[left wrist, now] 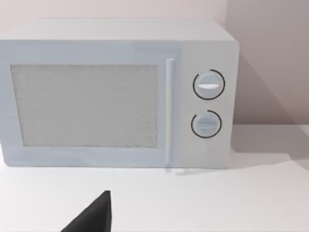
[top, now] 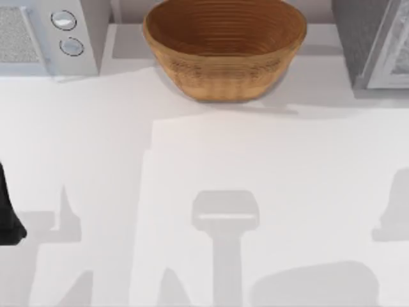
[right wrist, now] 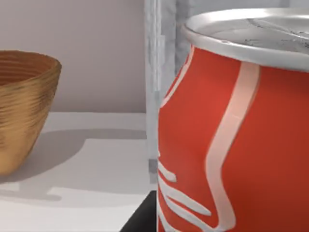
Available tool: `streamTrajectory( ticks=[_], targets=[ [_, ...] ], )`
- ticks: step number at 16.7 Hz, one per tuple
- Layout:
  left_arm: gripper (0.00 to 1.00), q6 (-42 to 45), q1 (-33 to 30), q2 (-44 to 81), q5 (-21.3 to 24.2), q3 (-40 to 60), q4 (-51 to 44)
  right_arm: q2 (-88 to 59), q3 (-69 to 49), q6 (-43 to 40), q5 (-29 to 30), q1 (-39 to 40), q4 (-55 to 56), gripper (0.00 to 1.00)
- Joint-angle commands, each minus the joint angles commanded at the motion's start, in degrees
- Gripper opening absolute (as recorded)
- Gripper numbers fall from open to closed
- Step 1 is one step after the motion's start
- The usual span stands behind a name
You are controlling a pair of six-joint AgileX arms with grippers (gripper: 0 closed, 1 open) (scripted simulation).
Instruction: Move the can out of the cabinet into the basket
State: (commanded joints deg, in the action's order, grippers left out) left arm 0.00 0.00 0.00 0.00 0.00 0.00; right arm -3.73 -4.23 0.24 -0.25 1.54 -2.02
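Right up against the right wrist camera stands the red soda can (right wrist: 231,140), upright, silver rim on top and white script curling down its side. A dark sliver of the right gripper (right wrist: 142,217) shows at the foot of the can, just beside it; whether its fingers are spread or pinching the can I cannot tell. Behind the can rises a white frame edge of the cabinet (right wrist: 153,72), so the can is at the cabinet, though whether inside it or at its mouth is not clear.

From above, the cabinet (top: 358,45) sits at the table's far right corner, grey speckled side and white-framed door. The wicker basket (top: 223,57) stands at the far middle, wide and open-topped, apart from the cabinet with bare white table (top: 255,166) between them. In the right wrist view the basket's wall (right wrist: 24,111) is off to the side of the can, with open tabletop across to it.

Over on the left, a white microwave (top: 45,38) with two round knobs fills the far left corner. The left gripper (left wrist: 94,217) shows one dark fingertip, well short of the microwave's door (left wrist: 87,104); its finger spread cannot be told. The left arm (top: 7,211) is parked at the table's left edge.
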Motion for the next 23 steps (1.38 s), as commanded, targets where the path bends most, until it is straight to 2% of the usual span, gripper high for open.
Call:
streamTrajectory(
  ticks=[4,12,17,23],
  targets=[
    [1.0,0.0,0.0,0.0,0.0,0.0,0.0,3.7,4.2,-0.2,0.3,-1.5,2.0,0.0],
    [1.0,0.0,0.0,0.0,0.0,0.0,0.0,-0.2,1.1,-0.1,1.6,0.1,3.3,0.0],
    [1.0,0.0,0.0,0.0,0.0,0.0,0.0,-18.3,-14.5,0.1,7.7,6.1,8.7,0.0],
    [1.0,0.0,0.0,0.0,0.0,0.0,0.0,-54.9,-41.3,0.2,18.5,16.2,17.0,0.0]
  ],
)
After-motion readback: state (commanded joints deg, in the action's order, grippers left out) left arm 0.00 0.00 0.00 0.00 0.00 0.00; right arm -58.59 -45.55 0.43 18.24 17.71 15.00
